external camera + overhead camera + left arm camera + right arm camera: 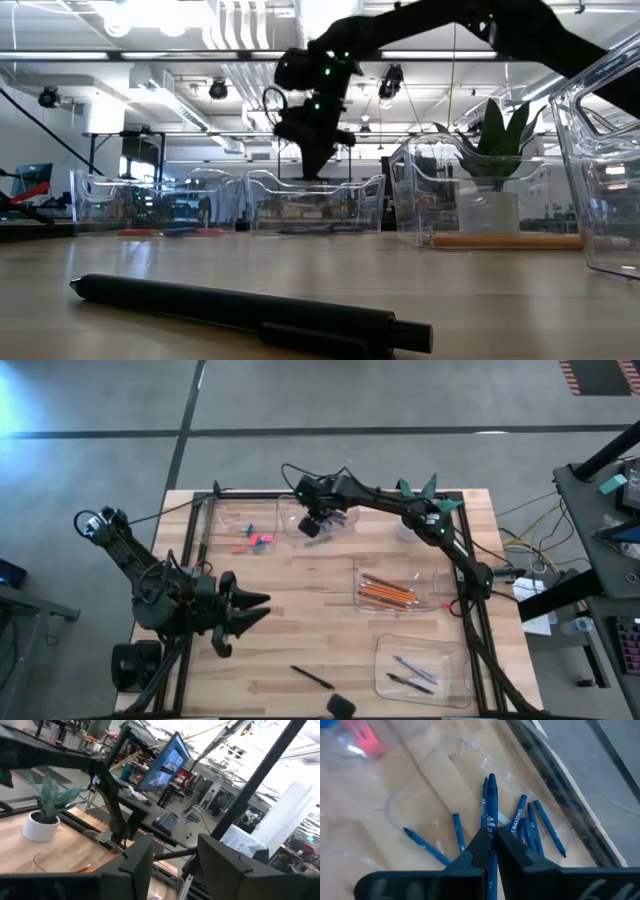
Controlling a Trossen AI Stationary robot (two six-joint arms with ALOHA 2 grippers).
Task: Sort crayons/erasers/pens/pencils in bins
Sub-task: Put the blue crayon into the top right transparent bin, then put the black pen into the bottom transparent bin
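A black pen [312,677] lies loose at six o'clock. The left gripper [250,610] waits at eight o'clock, fingers apart, empty. At twelve o'clock the right gripper [492,842] pinches a blue crayon [490,807] over the crayon bin [345,522].

Two dark, near-black jointed arms, angular matte fingers on the left gripper [252,603] and right gripper [312,526]. Small green lights glow on right wrist housing; thin black cables trail along links.
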